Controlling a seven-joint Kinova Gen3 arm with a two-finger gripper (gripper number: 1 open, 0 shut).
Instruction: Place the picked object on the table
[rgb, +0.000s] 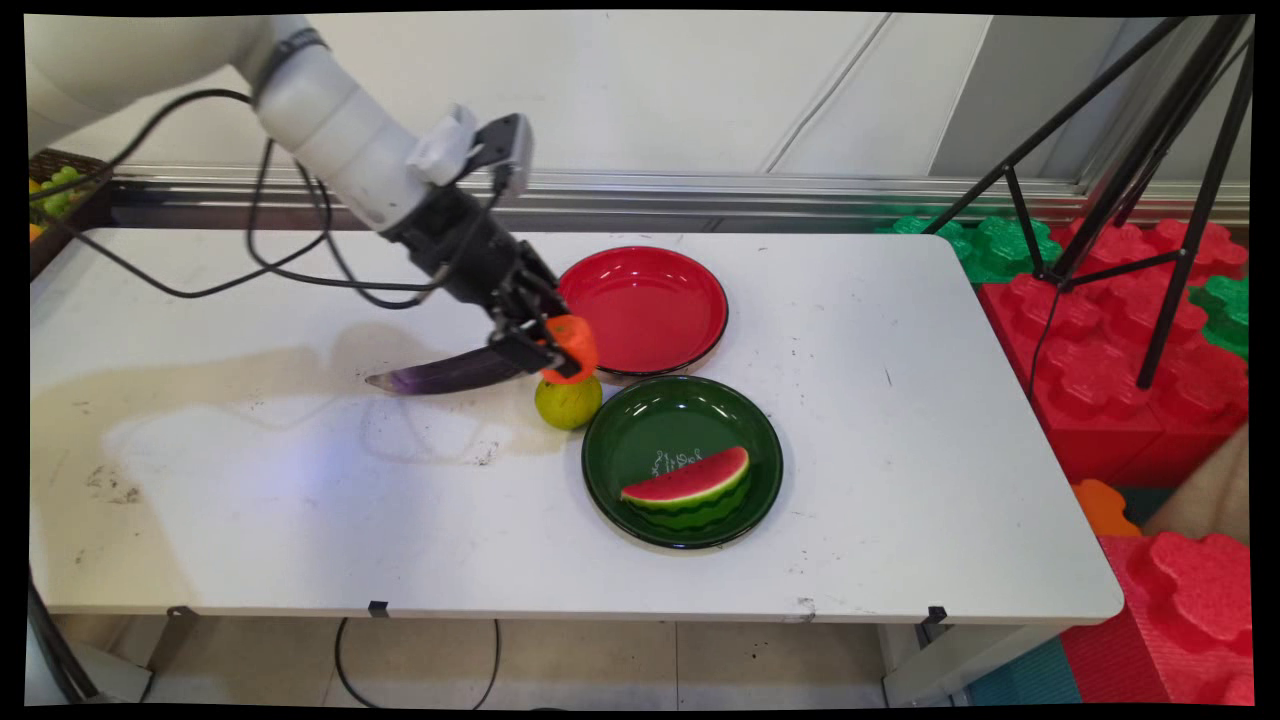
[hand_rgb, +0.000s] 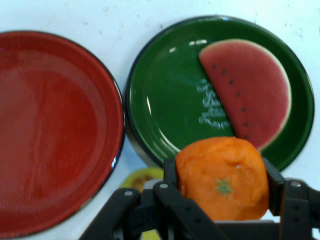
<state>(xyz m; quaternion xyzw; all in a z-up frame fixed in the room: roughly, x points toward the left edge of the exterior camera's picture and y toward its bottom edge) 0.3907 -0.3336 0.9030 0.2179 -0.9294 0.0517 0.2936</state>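
My gripper (rgb: 562, 352) is shut on an orange fruit (rgb: 574, 343), held a little above the table between the two plates and the left side. In the hand view the orange fruit (hand_rgb: 222, 178) sits squeezed between the black fingers (hand_rgb: 170, 177). Just under it on the table lies a yellow-green round fruit (rgb: 568, 403), with a sliver of that yellow-green fruit (hand_rgb: 141, 178) showing in the hand view. A purple eggplant (rgb: 450, 372) lies on the table to the left of the gripper. The red plate (rgb: 645, 310) is empty. The green plate (rgb: 660, 420) holds a watermelon slice (rgb: 690, 485).
Black cables (rgb: 270, 260) hang from the arm over the table's left rear. A basket with green fruit (rgb: 55, 190) stands at the far left. A black tripod (rgb: 1150, 190) and red and green foam blocks (rgb: 1120, 340) stand beyond the table's right edge.
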